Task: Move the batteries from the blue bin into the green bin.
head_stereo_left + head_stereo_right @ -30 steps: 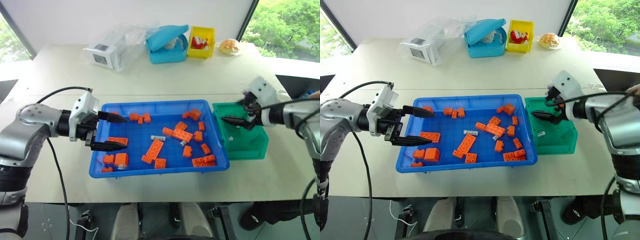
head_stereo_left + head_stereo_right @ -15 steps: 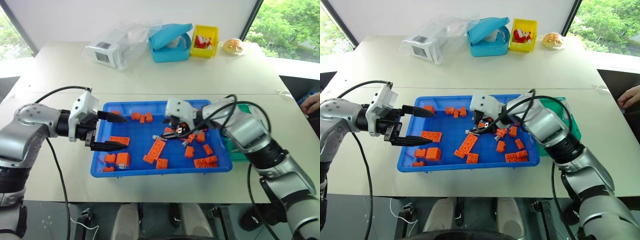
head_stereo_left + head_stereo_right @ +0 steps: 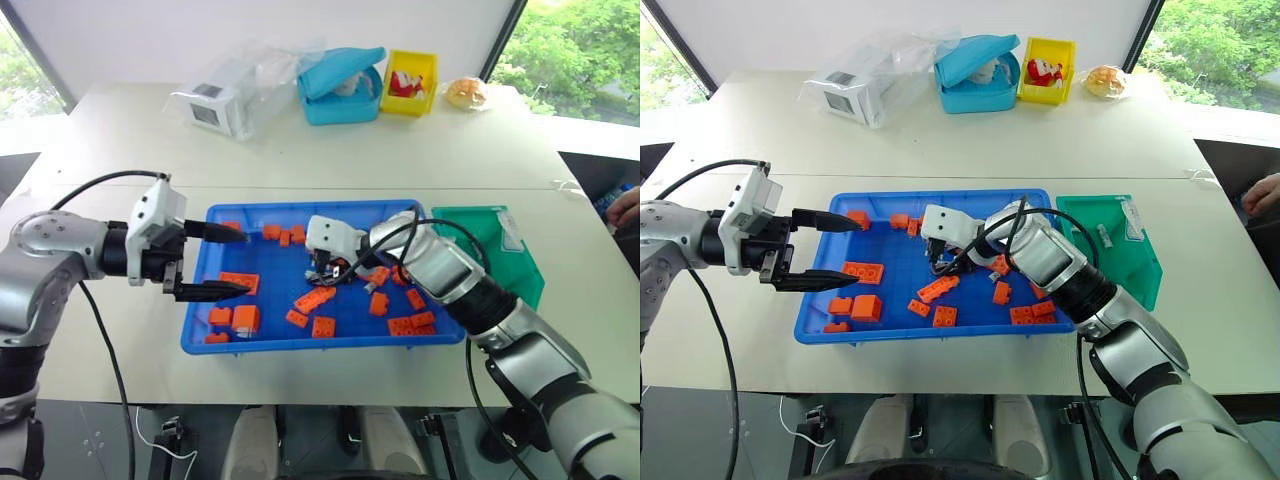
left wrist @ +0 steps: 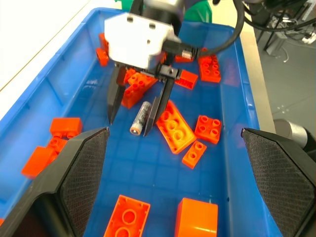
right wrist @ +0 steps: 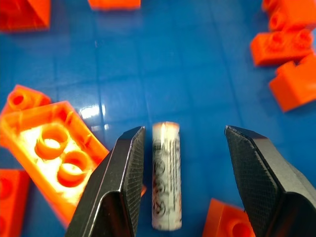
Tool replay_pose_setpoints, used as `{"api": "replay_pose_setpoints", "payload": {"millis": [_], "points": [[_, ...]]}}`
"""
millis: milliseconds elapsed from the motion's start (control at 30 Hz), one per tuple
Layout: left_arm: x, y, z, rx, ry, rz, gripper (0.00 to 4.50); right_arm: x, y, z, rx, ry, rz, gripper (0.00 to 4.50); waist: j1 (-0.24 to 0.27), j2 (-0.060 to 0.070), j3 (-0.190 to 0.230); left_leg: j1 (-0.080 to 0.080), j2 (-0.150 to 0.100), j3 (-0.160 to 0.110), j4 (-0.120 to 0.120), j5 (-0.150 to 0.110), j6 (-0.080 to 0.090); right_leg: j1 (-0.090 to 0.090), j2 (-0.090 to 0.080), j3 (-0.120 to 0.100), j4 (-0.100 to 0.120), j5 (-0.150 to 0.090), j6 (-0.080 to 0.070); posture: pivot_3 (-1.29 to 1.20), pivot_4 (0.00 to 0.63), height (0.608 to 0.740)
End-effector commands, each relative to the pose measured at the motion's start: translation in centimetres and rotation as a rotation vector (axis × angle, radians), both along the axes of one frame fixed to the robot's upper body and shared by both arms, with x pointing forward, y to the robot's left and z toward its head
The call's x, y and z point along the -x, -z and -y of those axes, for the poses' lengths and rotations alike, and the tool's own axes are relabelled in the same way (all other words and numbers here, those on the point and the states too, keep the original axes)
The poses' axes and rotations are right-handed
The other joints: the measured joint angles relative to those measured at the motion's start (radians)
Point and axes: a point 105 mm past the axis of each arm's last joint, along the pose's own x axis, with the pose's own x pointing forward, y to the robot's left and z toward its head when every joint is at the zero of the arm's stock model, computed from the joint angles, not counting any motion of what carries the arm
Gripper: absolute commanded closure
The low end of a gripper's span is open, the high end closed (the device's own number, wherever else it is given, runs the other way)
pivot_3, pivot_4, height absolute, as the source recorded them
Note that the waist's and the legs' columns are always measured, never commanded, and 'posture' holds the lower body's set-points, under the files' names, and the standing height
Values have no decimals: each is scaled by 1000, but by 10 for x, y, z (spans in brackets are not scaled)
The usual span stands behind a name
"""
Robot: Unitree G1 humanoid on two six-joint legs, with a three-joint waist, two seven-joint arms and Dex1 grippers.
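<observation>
Right gripper [image 4: 134, 121] now straddles ribbed-label cylindrical battery [image 5: 166, 175].

one blue bin [image 3: 200, 335], one green bin [image 3: 530, 275]

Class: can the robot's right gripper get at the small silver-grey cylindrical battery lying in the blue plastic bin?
Probably yes: the right gripper straddles the battery with open jaws, nothing between them.

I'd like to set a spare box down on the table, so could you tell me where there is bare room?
Free: the table between the blue bin and the plastic-wrapped box, and in front of the green bin. Crowded: the back edge, with the light-blue box, yellow bin and bun.
</observation>
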Motion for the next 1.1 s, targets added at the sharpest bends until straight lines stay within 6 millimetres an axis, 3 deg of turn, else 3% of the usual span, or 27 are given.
{"api": "replay_pose_setpoints", "payload": {"millis": [33,133,167,300,367,500,600,733,867,1000,1100], "points": [[1,-11,-1,4,2,44,0,6,-1,1,-3,-26,4,2737,0,0,0,0,0,0,0,0,0,0,0,0,0,0,0,0,150,736],[-1,-11,-1,4,3,47,0,9,-2,0,-21,-25,-10,4268,0,0,0,1,0,0,0,0,0,0,0,0,0,0,0,0,150,736],[-2,-11,-1,4,5,49,0,9,-5,-2,-38,-21,-12,4463,0,0,0,1,0,0,0,0,0,1,0,0,1,0,0,0,150,736],[-3,-12,2,8,17,51,0,8,-34,-7,-162,19,-18,4459,0,0,0,1,0,0,0,0,0,1,0,0,1,0,0,0,150,736],[-3,-12,3,9,25,50,0,4,-57,2,-236,68,-17,4459,1,0,0,1,0,0,0,0,0,1,0,0,1,0,0,0,150,736],[-4,-11,8,21,43,46,0,-6,-102,55,-284,217,87,4459,9,0,0,0,0,0,0,0,0,1,-1,-1,1,0,0,0,150,736],[-3,-7,15,32,69,39,0,-7,-120,104,-271,351,126,4459,22,-1,-1,0,-1,0,0,0,0,1,-2,-1,-1,0,0,0,150,736],[-5,-5,22,46,84,41,0,0,-118,166,-169,507,157,4459,25,-1,-1,0,-1,0,0,0,0,1,-1,-1,-1,0,0,0,150,736],[-8,-4,23,51,89,41,0,11,-103,203,-128,629,111,4459,17,-1,-1,1,-1,0,0,0,0,1,0,0,-1,0,0,0,150,736],[-11,-4,25,51,98,46,0,19,-87,200,-113,624,89,2465,4,-1,-1,3,0,0,0,0,0,2,0,0,0,0,0,0,150,736],[-12,-5,27,56,107,49,0,15,-90,196,-104,615,131,906,-5,-1,-1,3,-1,0,0,0,0,2,0,1,1,0,0,0,150,736]]}}
